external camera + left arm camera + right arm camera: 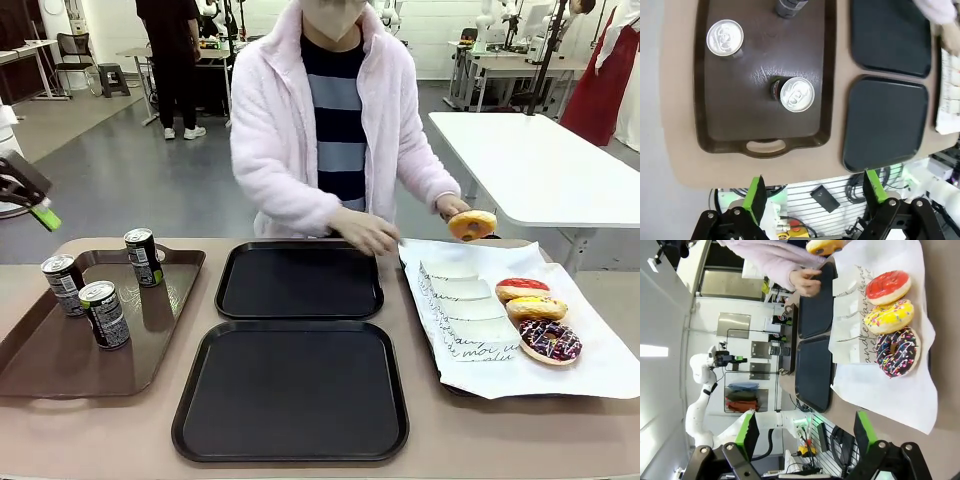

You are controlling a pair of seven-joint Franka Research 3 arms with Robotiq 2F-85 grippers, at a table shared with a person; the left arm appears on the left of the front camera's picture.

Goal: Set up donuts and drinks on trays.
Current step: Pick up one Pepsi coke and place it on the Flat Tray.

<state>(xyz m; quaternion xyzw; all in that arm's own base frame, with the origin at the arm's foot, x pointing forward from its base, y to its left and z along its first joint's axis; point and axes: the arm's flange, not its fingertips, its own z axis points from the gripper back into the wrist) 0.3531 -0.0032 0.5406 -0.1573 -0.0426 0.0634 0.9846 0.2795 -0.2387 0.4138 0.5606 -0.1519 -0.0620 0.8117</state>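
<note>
Two matching black trays with rounded corners and raised rims lie flat: the near tray (290,390), and the far tray (298,280) directly behind it. Left of the near tray stand three drinks (104,314), upright dark cans with silver tops. Right of it lie three donuts (536,308) in a row: red-iced, yellow-iced, and chocolate with sprinkles. Farther back right, a person's hand (452,208) holds up a tan glazed donut (471,224).

cans (104,313) on left tray (60,372) | trays (290,392) centre (one behind the other) | donuts (536,308) right, on paper (600,372)
</note>
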